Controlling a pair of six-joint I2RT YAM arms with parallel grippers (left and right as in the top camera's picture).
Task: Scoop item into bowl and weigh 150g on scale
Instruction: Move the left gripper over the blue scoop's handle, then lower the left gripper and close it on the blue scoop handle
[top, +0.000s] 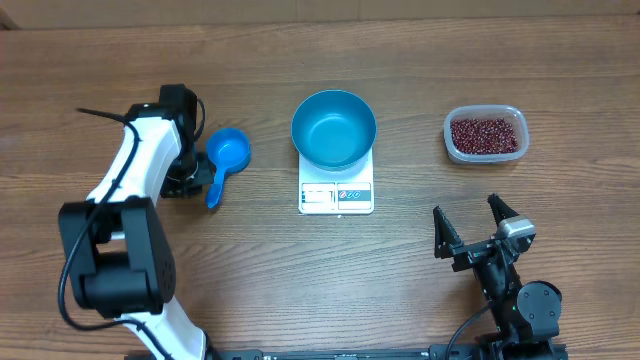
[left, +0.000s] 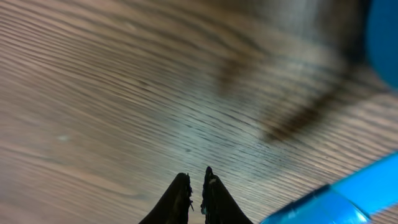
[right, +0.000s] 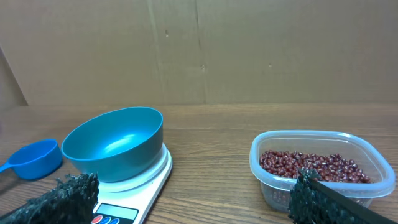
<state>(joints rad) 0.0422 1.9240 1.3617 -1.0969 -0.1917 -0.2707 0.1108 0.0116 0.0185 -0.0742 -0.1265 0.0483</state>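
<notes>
Evidently the left jaws, pinched together empty beside the small blue plastic scoop (top: 224, 160), must spread to straddle its handle; right jaws gape.

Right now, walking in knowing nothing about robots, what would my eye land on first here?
Most likely the bright blue bowl, empty and sitting on a small white scale in the middle of the wooden table. Off to its right a clear tub holds dark red-brown beans. To its left a small blue scoop lies beside the big white-and-black left arm.
</notes>
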